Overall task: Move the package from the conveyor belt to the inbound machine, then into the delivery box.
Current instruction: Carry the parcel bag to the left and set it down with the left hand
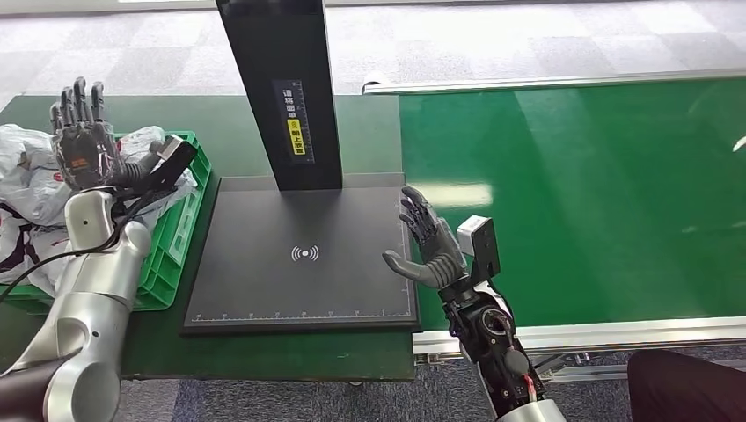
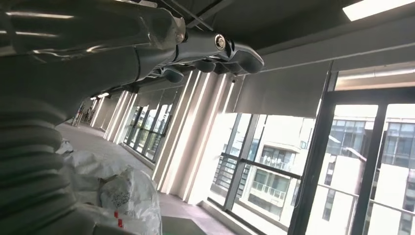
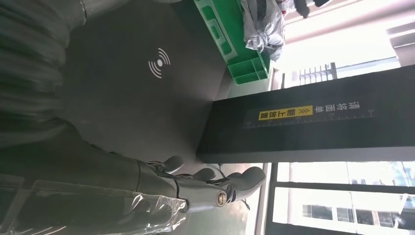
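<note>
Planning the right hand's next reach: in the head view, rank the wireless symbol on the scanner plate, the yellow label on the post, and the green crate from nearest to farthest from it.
From the right hand:
1. Wireless symbol, on the plate just to the hand's left.
2. Yellow label, up the post, farther back.
3. Green crate, beyond the plate's far left edge, beneath the left hand.

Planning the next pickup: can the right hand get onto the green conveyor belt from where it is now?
Probably yes. The right hand hangs open at the edge of the black scanner plate, right beside the conveyor belt. Nothing stands between them, though no package is visible on the belt's nearby stretch.
</note>
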